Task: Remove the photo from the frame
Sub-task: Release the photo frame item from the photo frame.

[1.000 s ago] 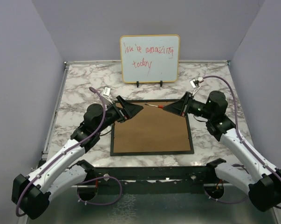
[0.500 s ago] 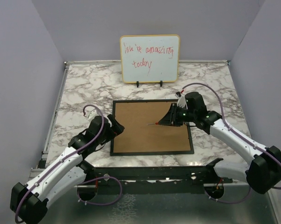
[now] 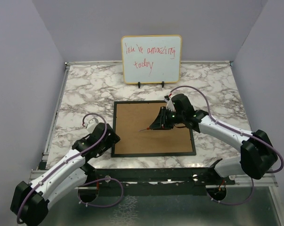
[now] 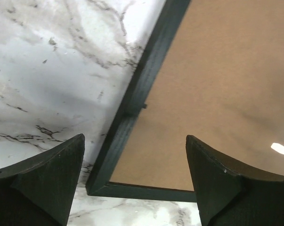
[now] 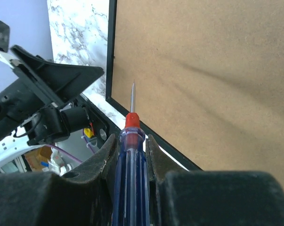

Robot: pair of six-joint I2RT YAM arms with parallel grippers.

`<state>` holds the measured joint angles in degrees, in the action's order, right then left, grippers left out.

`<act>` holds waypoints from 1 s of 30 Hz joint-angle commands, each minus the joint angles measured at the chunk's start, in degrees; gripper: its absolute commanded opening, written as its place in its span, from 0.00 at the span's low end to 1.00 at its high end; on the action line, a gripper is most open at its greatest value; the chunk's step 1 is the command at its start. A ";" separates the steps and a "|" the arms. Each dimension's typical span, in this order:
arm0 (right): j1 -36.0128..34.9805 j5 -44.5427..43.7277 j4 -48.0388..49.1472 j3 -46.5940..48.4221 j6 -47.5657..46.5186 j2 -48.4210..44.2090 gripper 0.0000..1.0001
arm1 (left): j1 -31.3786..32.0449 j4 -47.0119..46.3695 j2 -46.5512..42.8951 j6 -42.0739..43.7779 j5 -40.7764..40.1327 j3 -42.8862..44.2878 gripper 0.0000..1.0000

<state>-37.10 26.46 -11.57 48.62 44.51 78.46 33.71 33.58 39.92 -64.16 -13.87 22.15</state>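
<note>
top view, frame: lies flat and back up in the middle of the marble tabletop, with the brown back panel filling it.
top view, photo: hidden under the back panel, not to be seen.
top view, right claw: hangs over the middle of the back panel, gripping a screwdriver whose tip points toward the frame's left side.
top view, left claw: sits low at the frame's left rim, near its front corner.
top view, whiteboard: stands upright beyond the frame's far rim, apart from it, red handwriting facing the arms.
left wrist view, left claw: released, fingers wide apart with nothing between them.
left wrist view, frame: black rim runs diagonally between the two fingers, corner in sight low down, marble to its left and back panel to its right.
right wrist view, right claw: clenched on the screwdriver, which has a blue handle, a red collar and a thin bare shaft.
right wrist view, shaft tip: points at the back panel close to the black rim; cannot tell whether touching.
right wrist view, left claw: shows beyond that rim, over the tabletop edge.
</note>
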 commanded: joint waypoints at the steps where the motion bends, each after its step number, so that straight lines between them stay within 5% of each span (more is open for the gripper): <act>1: -0.32 -1.63 2.23 2.79 1.48 0.99 0.00 | -0.14 0.44 5.34 1.07 -1.77 -0.05 0.85; 9: -0.25 -9.02 -4.38 4.06 -0.38 -0.90 0.01 | -0.17 -6.46 10.00 6.18 4.71 -1.93 0.79; 21: -0.26 -17.65 -6.61 2.09 2.68 -5.12 0.01 | 4.32 -21.25 18.89 6.95 13.73 0.02 0.50; 25: -0.25 -16.16 -6.01 1.88 2.88 -4.47 0.01 | 7.37 -20.94 21.94 7.83 11.37 2.44 0.50; 30: -0.47 -3.75 1.07 1.43 0.23 -1.52 0.00 | 8.21 -13.20 21.71 6.54 5.54 2.58 0.49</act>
<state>-37.17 13.82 -15.92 50.72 46.39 74.74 41.21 15.05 62.30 -56.53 -4.32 24.43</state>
